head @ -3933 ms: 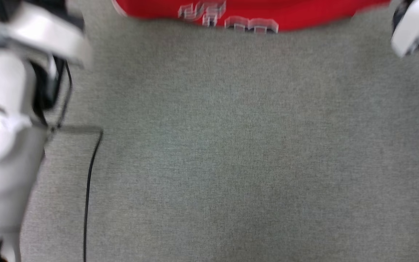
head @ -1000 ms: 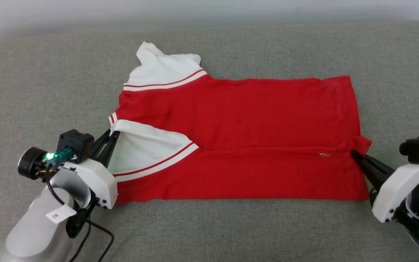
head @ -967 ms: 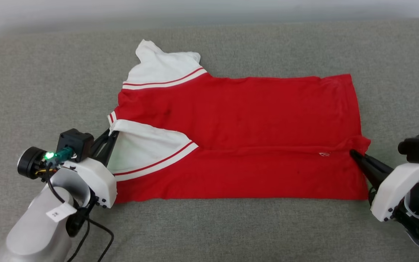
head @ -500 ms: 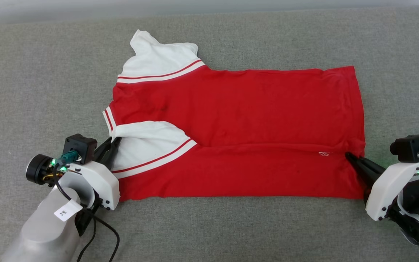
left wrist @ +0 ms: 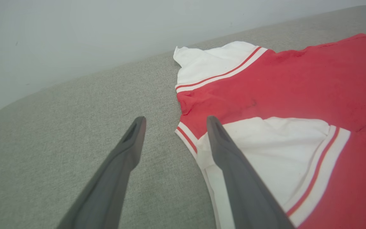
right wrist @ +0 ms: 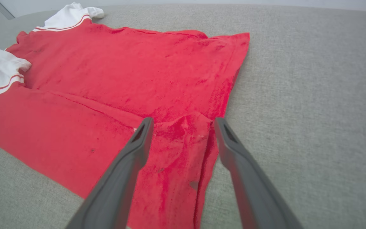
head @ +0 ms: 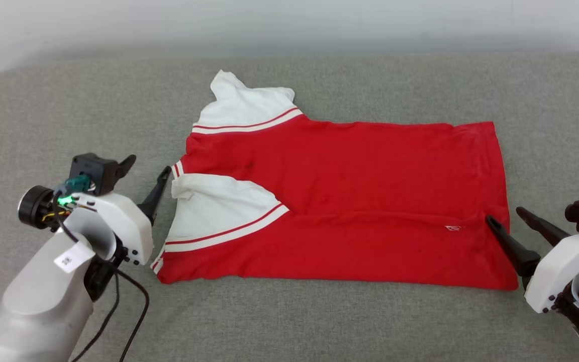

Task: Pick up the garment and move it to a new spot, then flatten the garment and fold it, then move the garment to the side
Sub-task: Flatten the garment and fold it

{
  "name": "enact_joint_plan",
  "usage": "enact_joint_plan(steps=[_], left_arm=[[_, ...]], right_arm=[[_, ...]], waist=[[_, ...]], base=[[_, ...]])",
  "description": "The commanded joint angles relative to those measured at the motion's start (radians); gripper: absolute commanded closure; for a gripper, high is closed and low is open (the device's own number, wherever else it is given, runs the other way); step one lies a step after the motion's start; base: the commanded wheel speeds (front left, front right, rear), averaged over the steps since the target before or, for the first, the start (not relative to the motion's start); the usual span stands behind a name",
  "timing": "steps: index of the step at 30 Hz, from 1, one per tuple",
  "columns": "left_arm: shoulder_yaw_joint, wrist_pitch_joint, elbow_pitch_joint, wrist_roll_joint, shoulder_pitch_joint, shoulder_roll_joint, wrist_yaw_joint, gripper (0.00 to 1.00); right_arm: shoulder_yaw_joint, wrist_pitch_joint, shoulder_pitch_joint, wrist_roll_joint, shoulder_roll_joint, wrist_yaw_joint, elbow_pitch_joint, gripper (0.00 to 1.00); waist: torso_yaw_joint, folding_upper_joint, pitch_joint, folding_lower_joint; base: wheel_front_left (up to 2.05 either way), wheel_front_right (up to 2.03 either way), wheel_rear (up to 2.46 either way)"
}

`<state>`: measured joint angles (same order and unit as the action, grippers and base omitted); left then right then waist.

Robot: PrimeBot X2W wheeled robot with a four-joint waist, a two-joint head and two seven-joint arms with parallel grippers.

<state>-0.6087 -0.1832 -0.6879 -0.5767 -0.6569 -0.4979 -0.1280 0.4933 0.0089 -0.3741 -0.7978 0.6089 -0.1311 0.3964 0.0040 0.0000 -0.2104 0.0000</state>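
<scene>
Presently on view, itemised:

1. Garment (head: 350,201): red T-shirt, lying flat at the centre of the grey fabric surface (head: 319,322), long axis running 9 to 3 o'clock. Its near long edge is folded over onto the body, the fold's edge forming a straight line across the shirt. No gripper holds it.
2. Far sleeve (head: 247,108): white with red-and-white stripe trim, sticking out at the garment's 11 o'clock.
3. Near sleeve (head: 224,206): white, same trim, folded in onto the red body at the garment's 8 o'clock.
4. Logo (head: 453,229): small, white, at the garment's 4 o'clock, just below the fold line.
5. Left gripper (head: 149,167): at the garment's 9 o'clock, fingers spread apart and empty. The inner finger sits just beside the near sleeve's corner; contact cannot be told. The left wrist view shows that finger crossing the white sleeve and the other over bare grey fabric.
6. Right gripper (head: 505,215): at the garment's 4 o'clock, fingers spread apart and empty. In the right wrist view the fingers straddle a small raised wrinkle at the hem, one over red cloth, one over grey fabric.
7. Cable (head: 133,311): black, trailing from the left arm toward 6 o'clock.
8. Label (head: 67,260): white, on the left forearm.
9. Wall (head: 289,25): pale, beyond the surface at 12 o'clock.
</scene>
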Motion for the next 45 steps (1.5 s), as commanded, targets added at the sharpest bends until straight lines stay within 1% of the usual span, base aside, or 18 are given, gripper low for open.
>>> enact_joint_plan(steps=[1,8,13,16,20,23,27,32,37,38,39,40,42,45], left_arm=[[-0.016,0.048,0.037,-0.031,-0.004,-0.013,-0.002,0.0],[-0.087,0.372,0.19,-0.191,-0.029,-0.088,-0.001,0.0],[-0.128,0.588,0.25,-0.295,-0.051,-0.119,-0.001,0.0],[-0.158,0.689,0.26,-0.333,-0.062,-0.133,-0.001,0.0],[-0.2,0.786,0.269,-0.372,-0.059,-0.144,-0.001,0.0],[-0.234,0.833,0.266,-0.386,-0.049,-0.154,-0.002,0.0],[-0.268,0.86,0.235,-0.394,-0.027,-0.153,-0.002,0.0],[-0.287,0.856,0.19,-0.415,-0.009,-0.13,-0.002,0.0],[-0.366,0.848,0.166,-0.406,0.023,-0.117,-0.002,0.0],[-0.372,0.834,0.163,-0.408,0.025,-0.114,-0.002,0.18],[-0.376,0.816,0.159,-0.406,0.023,-0.113,-0.002,0.85],[-0.384,0.806,0.154,-0.407,0.022,-0.113,-0.002,1.0],[-0.401,0.79,0.153,-0.415,0.021,-0.117,-0.002,1.0],[-0.401,0.745,0.167,-0.421,0.009,-0.136,-0.002,1.0]], right_arm=[[-0.013,-0.002,0.015,0.01,0.005,0.001,-0.014,0.0],[-0.059,0.042,0.049,0.043,0.003,0.001,-0.075,0.0],[-0.085,0.079,0.067,0.069,-0.012,0.001,-0.108,0.0],[-0.095,0.097,0.075,0.08,-0.022,0.001,-0.124,0.0],[-0.107,0.113,0.089,0.09,-0.032,0.001,-0.136,0.0],[-0.114,0.123,0.089,0.094,-0.039,0.001,-0.146,0.0],[-0.12,0.134,0.089,0.097,-0.048,0.001,-0.151,0.0],[-0.117,0.141,0.082,0.099,-0.059,0.001,-0.153,0.0],[-0.114,0.145,0.075,0.099,-0.062,0.001,-0.151,0.0],[-0.116,0.144,0.075,0.097,-0.061,0.001,-0.15,0.0],[-0.117,0.143,0.075,0.096,-0.061,0.001,-0.148,0.0],[-0.119,0.142,0.075,0.095,-0.06,0.001,-0.147,0.0],[-0.125,0.14,0.072,0.094,-0.057,0.001,-0.148,0.0],[-0.132,0.144,0.065,0.104,-0.045,0.001,-0.155,0.0]], waist=[[0.01,0.0,0.02,0.0],[0.023,0.0,0.039,0.0],[0.027,0.0,0.043,0.0],[0.022,0.0,0.045,0.0],[0.013,0.0,0.045,0.0],[0.006,0.0,0.041,0.0],[-0.004,0.0,0.033,0.0],[-0.013,0.0,0.019,0.0],[-0.02,0.0,0.01,0.0],[-0.02,0.0,0.01,0.0],[-0.02,0.0,0.011,0.0],[-0.019,0.0,0.013,0.0],[-0.018,0.0,0.02,0.0],[-0.016,0.0,0.033,0.0]], base=[[0.0,0.0,0.0],[0.0,0.0,0.0],[0.0,0.0,0.0],[0.0,0.0,0.0],[0.0,0.0,0.0],[0.0,0.0,0.0],[0.0,0.0,0.0],[0.0,0.0,0.0],[0.0,0.0,0.0],[0.0,0.0,0.0],[0.0,0.0,0.0],[0.0,0.0,0.0],[0.0,0.0,0.0],[0.0,0.0,0.0]])
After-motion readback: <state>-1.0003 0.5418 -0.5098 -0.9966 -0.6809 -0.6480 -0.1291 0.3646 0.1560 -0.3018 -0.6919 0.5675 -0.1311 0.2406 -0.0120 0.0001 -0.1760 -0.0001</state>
